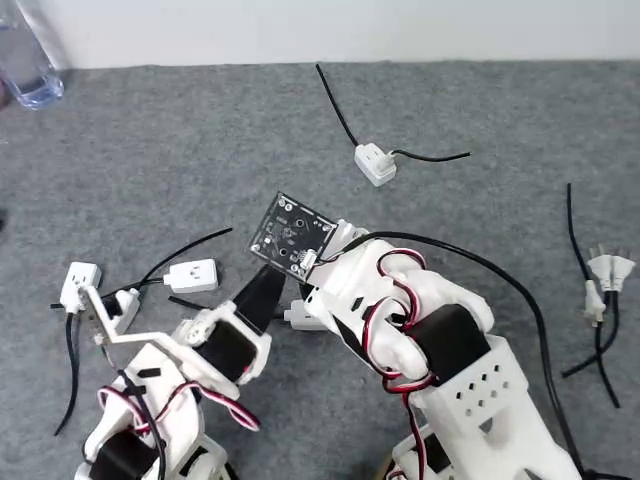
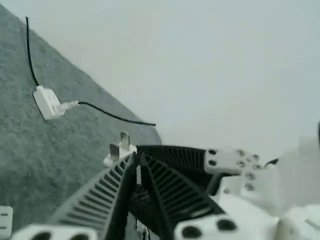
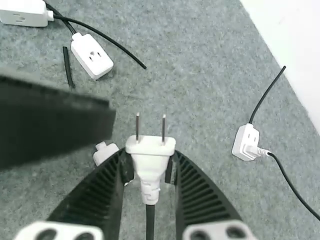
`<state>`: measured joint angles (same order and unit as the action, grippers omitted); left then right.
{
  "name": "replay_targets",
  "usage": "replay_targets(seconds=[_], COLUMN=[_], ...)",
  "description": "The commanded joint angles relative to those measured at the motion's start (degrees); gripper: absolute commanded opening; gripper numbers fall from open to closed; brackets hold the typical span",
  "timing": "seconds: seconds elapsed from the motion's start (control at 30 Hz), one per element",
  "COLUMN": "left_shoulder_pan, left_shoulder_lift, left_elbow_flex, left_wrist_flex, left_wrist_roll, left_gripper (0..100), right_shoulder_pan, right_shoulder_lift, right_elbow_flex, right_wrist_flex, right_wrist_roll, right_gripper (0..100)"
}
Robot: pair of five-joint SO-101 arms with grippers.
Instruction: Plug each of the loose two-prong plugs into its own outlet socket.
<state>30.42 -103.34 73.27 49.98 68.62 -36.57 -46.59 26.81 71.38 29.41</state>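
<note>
A: Left gripper [image 2: 136,161] up close, ribbed fingers [image 2: 105,190] drawn together at the tips; where are the sockets?
B: Far-left socket [image 1: 80,283] on the grey carpet [image 1: 200,130], second socket [image 1: 192,275] near it; mid-table, right gripper [image 3: 149,159] clamped on a white two-prong plug [image 3: 150,149], prongs pointing away from the wrist; third socket [image 1: 375,164] beyond it; loose plugs [image 1: 598,268] at the far right, cords trailing, close together.

The plug [image 3: 150,150] is sitting in the right pincer [image 3: 149,161], above the counter [image 1: 200,130]. Behind it, slightly right, one outlet socket [image 1: 375,164] is lying — to the plug's left, a nearer socket [image 1: 191,275] and then an outer socket [image 1: 80,285]; well to its right, the loose plugs [image 1: 606,272].
</note>
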Motion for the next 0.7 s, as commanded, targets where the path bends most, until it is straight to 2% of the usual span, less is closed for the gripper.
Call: replay_targets(seconds=[0.0,0.2,0.67], left_shoulder_pan=[2.29,2.81,2.64], left_shoulder_lift=[-0.44,-0.44,-0.44], left_elbow_flex=[0.04,-0.13,-0.04], left_wrist_flex=[1.93,5.45,5.8], left_wrist_roll=[-0.79,-2.37,-2.37], left_gripper=[1,1,1], right_shoulder_pan=[-1.27,-6.02,-6.64], right_shoulder_lift=[-0.75,-0.4,-1.01], right_elbow_flex=[-0.62,-2.9,-1.76], right_wrist_flex=[-0.92,1.8,5.49], right_wrist_roll=[0.62,0.79,2.29], right_gripper=[0.9,0.9,0.9])
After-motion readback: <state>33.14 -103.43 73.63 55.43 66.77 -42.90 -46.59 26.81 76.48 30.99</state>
